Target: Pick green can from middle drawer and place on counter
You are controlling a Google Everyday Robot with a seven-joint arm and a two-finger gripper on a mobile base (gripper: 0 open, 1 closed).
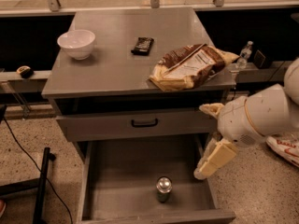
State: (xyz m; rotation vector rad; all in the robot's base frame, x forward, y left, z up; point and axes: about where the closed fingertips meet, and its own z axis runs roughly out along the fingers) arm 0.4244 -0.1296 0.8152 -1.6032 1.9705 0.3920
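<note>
The green can (pixel 163 189) stands upright on the floor of the open middle drawer (pixel 121 171), near its front and a little right of centre. The counter (pixel 117 64) is the grey top of the cabinet above. My arm comes in from the right, and my gripper (pixel 209 162) hangs tilted down-left over the drawer's right wall. It is to the right of the can, slightly above it and apart from it, and nothing shows in it.
On the counter sit a white bowl (pixel 76 43) at the left, a dark snack bar (pixel 142 45) in the middle and a brown chip bag (pixel 189 66) at the right edge. A closed drawer front with a black handle (pixel 144 123) is above the open drawer. A clear bottle (pixel 243 55) stands behind, and a black pole (pixel 42 185) at the left.
</note>
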